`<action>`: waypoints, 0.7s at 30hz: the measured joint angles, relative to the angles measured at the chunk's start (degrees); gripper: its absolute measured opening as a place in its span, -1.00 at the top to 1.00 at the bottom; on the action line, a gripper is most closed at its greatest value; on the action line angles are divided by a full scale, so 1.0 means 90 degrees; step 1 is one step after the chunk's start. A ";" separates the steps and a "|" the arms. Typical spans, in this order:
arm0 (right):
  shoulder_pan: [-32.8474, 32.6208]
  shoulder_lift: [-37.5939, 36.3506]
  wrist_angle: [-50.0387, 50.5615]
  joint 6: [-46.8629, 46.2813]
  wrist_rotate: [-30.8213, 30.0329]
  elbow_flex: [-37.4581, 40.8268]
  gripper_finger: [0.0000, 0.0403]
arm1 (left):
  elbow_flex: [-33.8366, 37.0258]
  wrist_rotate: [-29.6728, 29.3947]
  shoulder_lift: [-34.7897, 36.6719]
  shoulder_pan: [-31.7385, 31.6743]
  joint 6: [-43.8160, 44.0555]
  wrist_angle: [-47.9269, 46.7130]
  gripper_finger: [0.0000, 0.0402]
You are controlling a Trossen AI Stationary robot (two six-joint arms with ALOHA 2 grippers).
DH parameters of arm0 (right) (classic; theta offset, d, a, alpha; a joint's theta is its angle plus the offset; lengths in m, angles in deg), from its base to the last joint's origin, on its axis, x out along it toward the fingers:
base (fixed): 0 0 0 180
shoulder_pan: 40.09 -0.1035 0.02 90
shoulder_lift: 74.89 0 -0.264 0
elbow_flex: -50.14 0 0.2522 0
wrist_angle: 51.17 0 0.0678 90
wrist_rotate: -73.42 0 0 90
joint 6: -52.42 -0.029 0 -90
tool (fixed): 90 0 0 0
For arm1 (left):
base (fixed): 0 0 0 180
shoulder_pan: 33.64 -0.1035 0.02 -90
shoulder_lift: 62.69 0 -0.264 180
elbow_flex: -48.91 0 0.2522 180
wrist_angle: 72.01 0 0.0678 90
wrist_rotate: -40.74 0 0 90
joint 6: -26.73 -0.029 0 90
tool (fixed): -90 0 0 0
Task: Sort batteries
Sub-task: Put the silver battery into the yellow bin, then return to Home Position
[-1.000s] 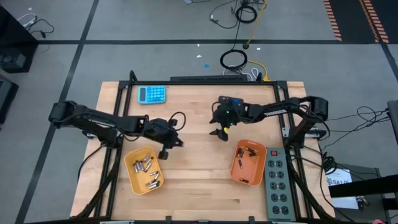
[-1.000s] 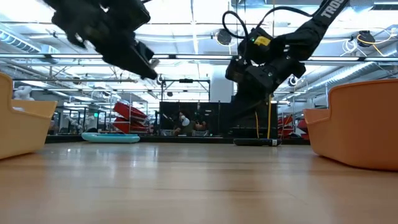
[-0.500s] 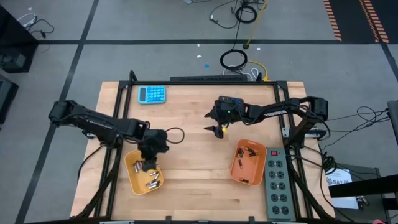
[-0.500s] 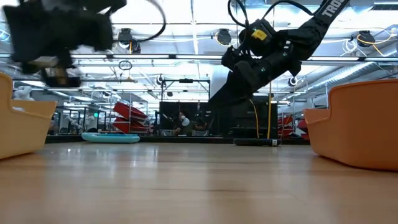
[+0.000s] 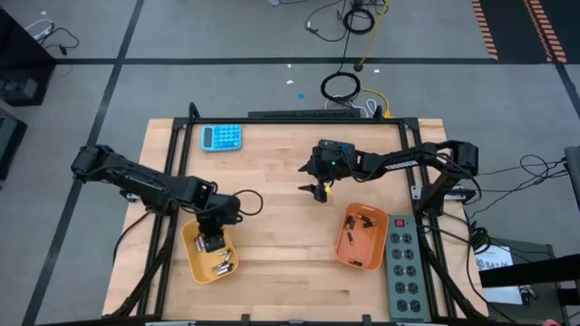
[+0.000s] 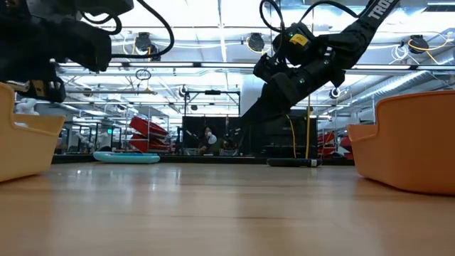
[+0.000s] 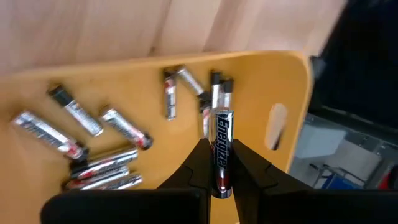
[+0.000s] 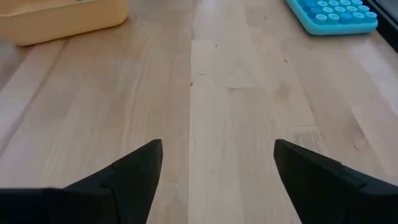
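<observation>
Left gripper [image 7: 219,168] pinches a silver-and-black cylindrical battery [image 7: 221,149], long axis running along the fingers, directly above the yellow plastic tray [image 5: 192,256] with silvery batteries [image 7: 93,146] lying below. Release should land it inside. Right gripper [image 5: 318,190] hovers mid-table, fingers spread, empty.

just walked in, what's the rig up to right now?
Sorting batteries. The left gripper is shut on a silver battery and hangs over the yellow tray, which already holds a pile of similar batteries. The right gripper hovers open and empty over bare table near the middle. The orange tray on the right side holds a few smaller, darker batteries.
</observation>
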 joint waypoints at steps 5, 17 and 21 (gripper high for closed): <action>0.0002 0.0000 0.0005 0.0048 0.0004 0.0000 -0.48 | 0.0040 -0.0346 -0.0125 0.0218 0.0121 -0.0258 0.78; 0.0002 0.0000 0.0012 0.0096 0.0012 0.0000 -0.48 | 0.0299 -0.0636 -0.0866 0.0395 -0.0145 -0.0697 0.65; 0.0002 0.0000 0.0010 0.0096 0.0012 0.0000 -0.48 | 0.0301 -0.0654 -0.0935 0.0392 -0.0287 -0.0746 0.64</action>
